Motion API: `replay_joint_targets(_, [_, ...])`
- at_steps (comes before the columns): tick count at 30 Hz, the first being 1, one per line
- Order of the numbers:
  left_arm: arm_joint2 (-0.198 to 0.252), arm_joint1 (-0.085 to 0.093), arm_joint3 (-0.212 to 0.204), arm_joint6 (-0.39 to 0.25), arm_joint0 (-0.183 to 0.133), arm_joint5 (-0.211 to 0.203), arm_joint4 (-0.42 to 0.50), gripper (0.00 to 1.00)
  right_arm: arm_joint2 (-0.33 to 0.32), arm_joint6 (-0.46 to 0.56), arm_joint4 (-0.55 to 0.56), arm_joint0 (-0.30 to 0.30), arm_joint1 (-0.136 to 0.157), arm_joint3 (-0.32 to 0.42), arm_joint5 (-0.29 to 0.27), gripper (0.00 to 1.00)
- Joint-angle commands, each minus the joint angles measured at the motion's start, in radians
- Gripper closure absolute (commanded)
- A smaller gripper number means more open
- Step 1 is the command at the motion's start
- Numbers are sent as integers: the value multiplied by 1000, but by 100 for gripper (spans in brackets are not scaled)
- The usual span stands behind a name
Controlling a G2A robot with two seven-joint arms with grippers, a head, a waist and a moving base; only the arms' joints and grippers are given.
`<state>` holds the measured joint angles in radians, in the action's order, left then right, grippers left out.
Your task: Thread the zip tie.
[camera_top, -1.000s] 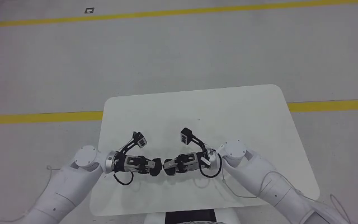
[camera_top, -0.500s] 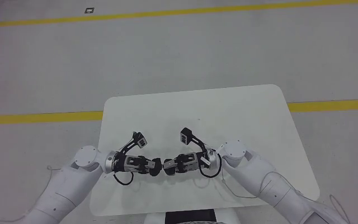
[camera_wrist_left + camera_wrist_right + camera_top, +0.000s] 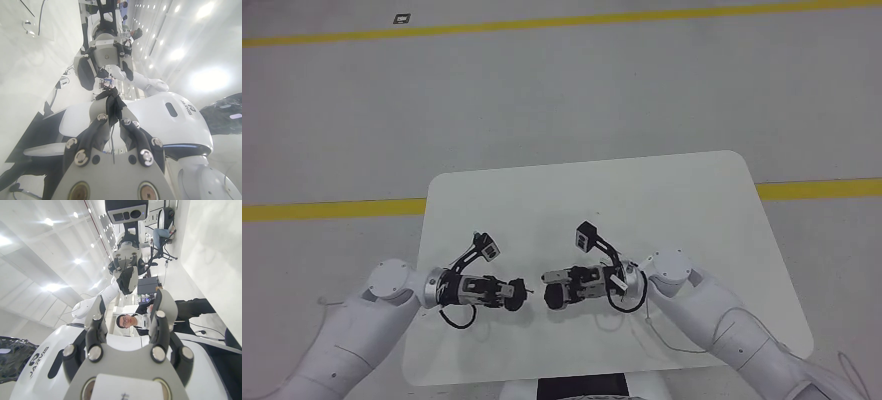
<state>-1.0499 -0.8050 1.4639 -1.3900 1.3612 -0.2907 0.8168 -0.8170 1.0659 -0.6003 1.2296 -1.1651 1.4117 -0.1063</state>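
Grey floor [image 3: 542,100] crossed by yellow lines [image 3: 332,210] runs out beyond the white counter [image 3: 662,190]. Over the counter's near part the two arms face each other, their tips close but not touching. Of the pair, the left tool [image 3: 110,97] is clenched on the zip tie [image 3: 113,151] — a thin black strap pinched between the dark pads, its spare length trailing back along the tool toward the wrist. Opposite it the right tool [image 3: 130,295] stands released, fingers spread wide with nothing between them, lined up roughly with the left one's tip. From where I stand the tie looks as if it weighs next to nothing. I'd judge it springy rather than limp, and slick as such plastic tends to be, so it would likely bow or twist aside if pushed from far back. A hold close behind the free end should keep that short stretch stiff enough to aim at the head's small slot — firm pressure across the flat of the strap, not its edges. Whether head or tail sits in the pads is too small to tell.
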Motion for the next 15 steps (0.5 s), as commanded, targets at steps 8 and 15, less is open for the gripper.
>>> replay_joint_targets(8, [-24, 5, -1, 43, 22, 1, 2, 100, -17, -27, 14, 15, 5, 8, -23, 0])
replay_joint_targets(15, [-22, 4, 6, 53, 22, -3, -1, 100, -17, -27, 14, 15, 5, 8, -23, 0])
